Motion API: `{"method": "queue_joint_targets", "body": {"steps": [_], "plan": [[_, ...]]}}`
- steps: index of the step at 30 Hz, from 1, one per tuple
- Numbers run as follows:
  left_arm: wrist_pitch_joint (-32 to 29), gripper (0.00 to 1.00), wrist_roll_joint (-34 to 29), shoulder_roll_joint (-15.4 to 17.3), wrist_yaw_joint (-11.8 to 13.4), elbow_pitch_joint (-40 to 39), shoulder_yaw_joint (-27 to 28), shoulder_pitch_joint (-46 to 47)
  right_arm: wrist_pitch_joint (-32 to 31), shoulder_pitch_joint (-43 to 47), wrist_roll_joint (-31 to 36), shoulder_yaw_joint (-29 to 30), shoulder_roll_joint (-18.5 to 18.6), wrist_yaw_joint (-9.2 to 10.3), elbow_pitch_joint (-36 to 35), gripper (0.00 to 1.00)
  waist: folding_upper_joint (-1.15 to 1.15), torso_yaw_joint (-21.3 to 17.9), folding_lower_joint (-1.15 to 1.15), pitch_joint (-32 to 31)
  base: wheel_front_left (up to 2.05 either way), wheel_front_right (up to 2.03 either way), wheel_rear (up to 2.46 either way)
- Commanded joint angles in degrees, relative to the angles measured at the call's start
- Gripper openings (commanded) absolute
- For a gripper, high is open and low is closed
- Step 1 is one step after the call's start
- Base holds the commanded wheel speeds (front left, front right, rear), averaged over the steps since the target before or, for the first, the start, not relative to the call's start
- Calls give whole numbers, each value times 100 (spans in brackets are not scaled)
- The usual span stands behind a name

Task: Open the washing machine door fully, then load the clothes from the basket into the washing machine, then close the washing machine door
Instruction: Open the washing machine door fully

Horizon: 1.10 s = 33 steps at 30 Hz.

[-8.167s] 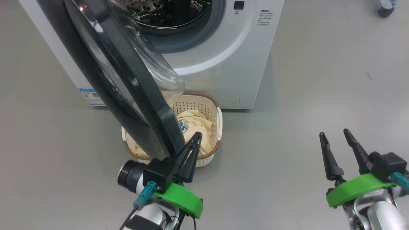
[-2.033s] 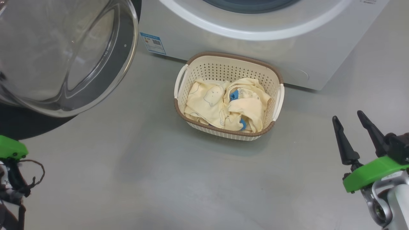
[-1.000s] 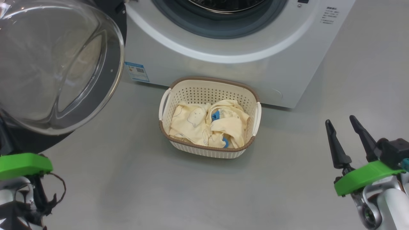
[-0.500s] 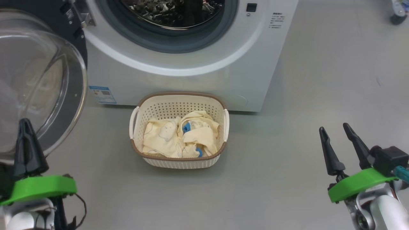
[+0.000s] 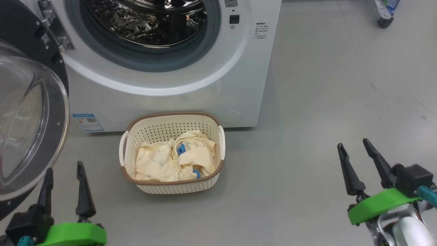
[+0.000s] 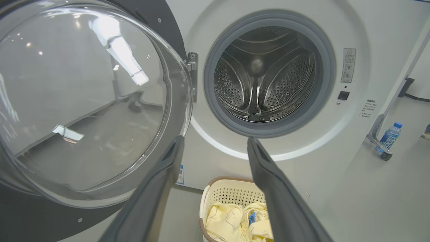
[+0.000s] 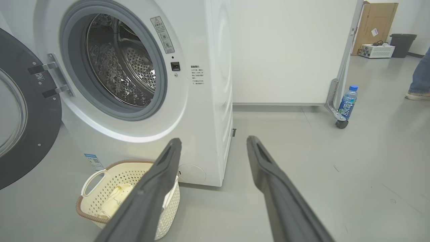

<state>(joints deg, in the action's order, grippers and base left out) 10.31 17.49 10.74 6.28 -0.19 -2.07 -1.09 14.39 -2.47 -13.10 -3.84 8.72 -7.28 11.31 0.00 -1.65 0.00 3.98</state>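
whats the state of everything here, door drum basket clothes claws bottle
washing machine door, swung wide open
drum, no clothes visible inside
basket, upright, loaded
clothes, crumpled inside the basket
left claw, open, holding nothing
right claw, open, holding nothing
water bottle, upright, capped

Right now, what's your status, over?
Left gripper, right gripper: jaws open, empty. Round black-rimmed glass door stands wide open; pale yellow clothes lying in cream perforated plastic basket. Nothing blocking drum opening of white washer.
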Motion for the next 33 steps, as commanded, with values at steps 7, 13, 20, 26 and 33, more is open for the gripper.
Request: {"method": "queue_joint_targets", "body": {"steps": [7,13,20,26,33], "plan": [[136,100,-103,100,-55,-142,61,-182,60,103,72,-41,19,-21,-339,100,0,-164,0,-144,0,0,0],[208,100,-72,67,-8,-154,75,-408,60,193,105,-7,18,-21,-404,100,0,-205,0,-182,0,0,0],[223,100,-48,62,-18,-121,18,-467,61,228,129,23,-7,-21,-427,100,0,-165,0,-172,0,0,0],[203,100,24,45,-34,-113,-12,-455,61,225,141,31,-24,-21,-412,100,0,-135,0,-162,0,0,0],[217,100,-17,83,31,-50,-5,-404,61,204,170,52,-36,-21,-387,100,0,-136,0,-137,0,0,0]]}}
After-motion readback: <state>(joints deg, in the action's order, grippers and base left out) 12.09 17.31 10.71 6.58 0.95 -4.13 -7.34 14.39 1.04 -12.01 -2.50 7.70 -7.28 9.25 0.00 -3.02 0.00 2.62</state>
